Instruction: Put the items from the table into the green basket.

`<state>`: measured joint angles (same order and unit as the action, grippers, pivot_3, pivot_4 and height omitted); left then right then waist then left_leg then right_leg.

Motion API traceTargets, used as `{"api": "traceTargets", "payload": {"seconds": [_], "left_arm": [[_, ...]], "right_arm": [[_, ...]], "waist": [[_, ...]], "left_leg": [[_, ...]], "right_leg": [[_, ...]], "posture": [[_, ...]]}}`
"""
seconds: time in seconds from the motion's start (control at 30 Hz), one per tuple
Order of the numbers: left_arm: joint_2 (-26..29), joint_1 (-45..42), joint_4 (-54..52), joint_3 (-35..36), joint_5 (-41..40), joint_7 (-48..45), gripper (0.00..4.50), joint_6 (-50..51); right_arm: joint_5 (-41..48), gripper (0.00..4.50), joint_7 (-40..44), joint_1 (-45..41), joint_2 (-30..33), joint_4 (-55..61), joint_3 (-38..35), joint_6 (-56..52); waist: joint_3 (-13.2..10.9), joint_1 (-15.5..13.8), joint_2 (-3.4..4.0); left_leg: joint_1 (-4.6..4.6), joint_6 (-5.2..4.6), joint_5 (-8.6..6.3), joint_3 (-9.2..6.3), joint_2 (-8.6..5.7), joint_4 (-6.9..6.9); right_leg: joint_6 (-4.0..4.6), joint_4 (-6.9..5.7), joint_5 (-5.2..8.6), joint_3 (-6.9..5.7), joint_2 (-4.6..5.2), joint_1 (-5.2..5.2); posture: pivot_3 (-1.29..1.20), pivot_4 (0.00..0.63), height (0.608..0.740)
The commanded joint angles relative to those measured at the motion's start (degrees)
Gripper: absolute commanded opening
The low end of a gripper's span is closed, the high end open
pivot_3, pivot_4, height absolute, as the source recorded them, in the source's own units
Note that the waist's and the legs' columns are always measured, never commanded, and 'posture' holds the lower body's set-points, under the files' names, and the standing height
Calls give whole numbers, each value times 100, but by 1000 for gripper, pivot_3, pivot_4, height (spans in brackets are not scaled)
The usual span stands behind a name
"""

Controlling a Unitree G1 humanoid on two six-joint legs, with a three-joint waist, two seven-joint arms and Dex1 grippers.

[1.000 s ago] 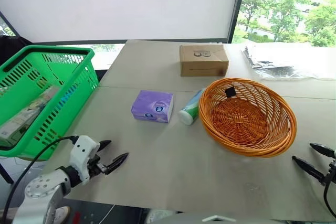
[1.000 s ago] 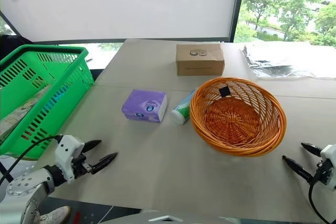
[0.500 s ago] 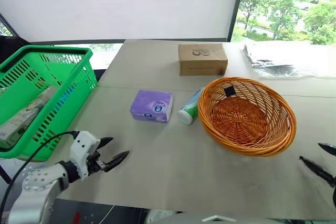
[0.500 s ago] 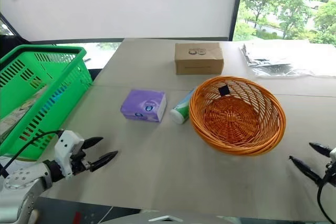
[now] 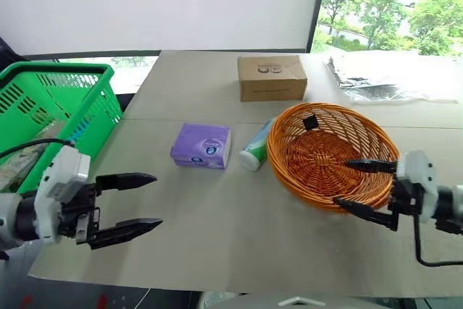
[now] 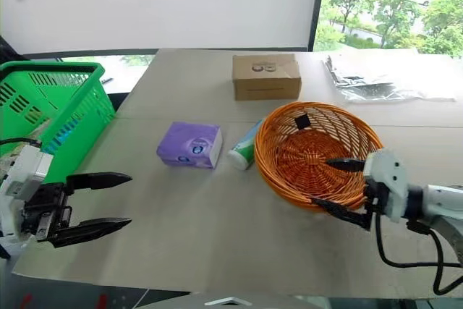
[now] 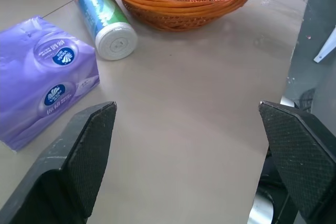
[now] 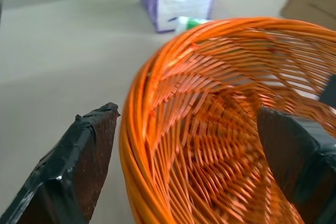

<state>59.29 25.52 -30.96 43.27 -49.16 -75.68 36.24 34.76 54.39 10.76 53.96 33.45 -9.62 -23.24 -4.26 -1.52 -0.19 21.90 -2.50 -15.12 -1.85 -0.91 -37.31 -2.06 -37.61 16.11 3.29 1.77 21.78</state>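
The purple tissue pack (image 5: 201,145) lies mid-table, with the white-and-green bottle (image 5: 257,147) on its side just to its right, against the orange wicker basket. The green basket (image 5: 54,70) stands off the table's left edge. My left gripper (image 5: 158,200) hovers open over the table's near-left part, pointing toward the pack and a good way short of it. The left wrist view shows the tissue pack (image 7: 42,77) and the bottle (image 7: 105,17) ahead of it. My right gripper (image 5: 341,182) is open and straddles the wicker basket's near rim, holding nothing.
The round orange wicker basket (image 5: 289,179) takes up the table's right middle. A cardboard box (image 5: 271,77) sits behind the items, and clear plastic wrapping (image 5: 383,77) lies at the back right. The green basket holds some packages (image 5: 14,168). Bare tabletop (image 5: 239,215) stretches between the grippers.
Both arms have risen. The right gripper swung left from the table's right edge to the wicker basket's near rim. The left gripper lifted from the near-left corner. The camera shifted slightly.
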Motion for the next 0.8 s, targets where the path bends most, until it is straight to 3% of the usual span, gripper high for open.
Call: {"api": "traceTargets", "payload": {"seconds": [0.03, 0.23, 0.33, 0.53, 0.57, 0.8], "left_arm": [[-107, -42, -449, 315, -106, 155, 4463, 11], [-510, -4, -834, 404, -55, 649, 4463, -61], [-590, 27, -889, 492, 72, 817, 4500, -93], [-288, -408, -547, 879, -170, 1058, 4500, 180], [-257, -498, -516, 902, -219, 1098, 4500, 215], [-200, -998, -347, 641, -217, 1290, 4500, 174]], "right_arm": [[-966, 4500, -203, -237, 188, -25, 768, -89], [-1987, 4500, -532, -687, 58, -360, 1475, -139], [-2150, 3703, -530, -894, 16, -539, 1520, -177], [-2229, 810, -237, -732, 164, -694, 1372, 89], [-2237, 589, -213, -714, 156, -724, 1342, 136], [-2185, 570, -290, -1150, 245, -1128, 760, 51]], "waist": [[-6, -67, -13], [12, -99, -52], [25, -101, -74], [35, -255, -90], [37, -266, -93], [14, -276, -62]], "left_leg": [[3, 0, 0, 0, 0, 0], [-6, 2, 0, -4, 2, 1], [-21, 4, 1, 0, 9, -3], [-19, 5, 3, -1, 11, -16], [-17, 6, 2, -1, 11, -16], [-10, 6, 2, -3, 9, -14]], "right_leg": [[0, 1, 0, -2, 0, 1], [1, -5, -1, -5, -1, -3], [2, -12, -2, -32, 17, -10], [2, -13, -3, -92, 55, -9], [3, -11, -3, -95, 56, -8], [5, -7, -4, -98, 60, -8]], "posture": [[134, 41, 740], [167, 38, 740], [176, 38, 740], [179, 38, 740], [179, 38, 740], [165, 40, 740]]}}
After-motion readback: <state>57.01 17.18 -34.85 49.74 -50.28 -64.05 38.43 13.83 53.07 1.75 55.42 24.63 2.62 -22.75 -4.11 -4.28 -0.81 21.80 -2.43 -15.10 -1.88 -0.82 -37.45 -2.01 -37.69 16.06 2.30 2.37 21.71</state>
